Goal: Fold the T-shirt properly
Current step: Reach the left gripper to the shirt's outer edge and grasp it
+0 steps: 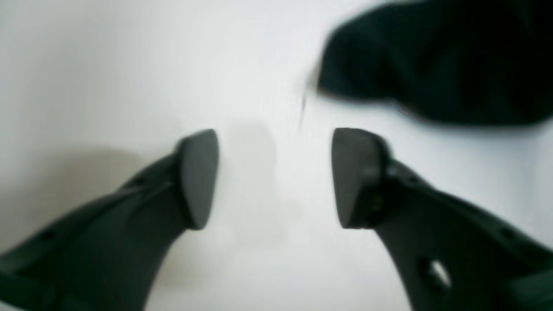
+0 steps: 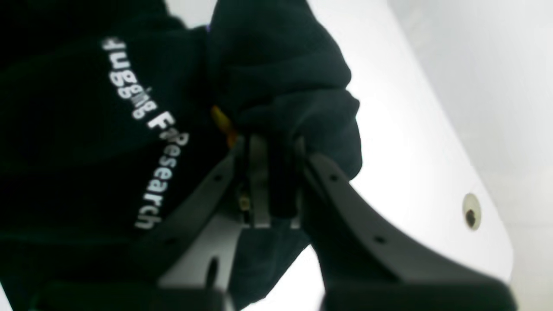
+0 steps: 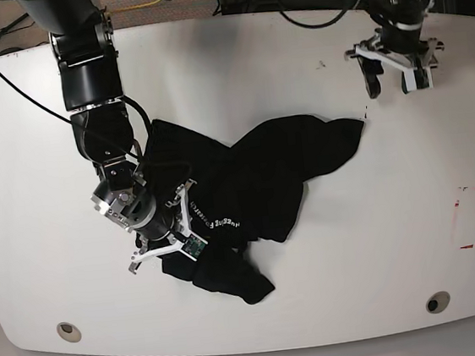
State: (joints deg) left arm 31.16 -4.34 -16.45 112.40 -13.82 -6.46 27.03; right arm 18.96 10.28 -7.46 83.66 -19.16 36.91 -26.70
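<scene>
T-shirt [image 3: 255,180] lies crumpled mid-table [image 3: 334,287], soft and floppy, so it'll likely sag and bunch when lifted. Right gripper [image 2: 270,172] fingers clamped on a fold at its 7 o'clock edge. Left gripper [image 1: 275,177] fingers apart, empty, at 1 o'clock. Probably best grabbed at hem corners or shoulders.

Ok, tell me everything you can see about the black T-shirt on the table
The T-shirt is black, soft-looking cloth, crumpled rather than flat on the white table, with one part stretched toward the far side and a lump bunched near the front edge. White "Hugging Face Research" lettering and a sliver of yellow print show among the folds. The right gripper is shut on a fold of it; the left gripper stands open just beside one corner, not touching.
</scene>
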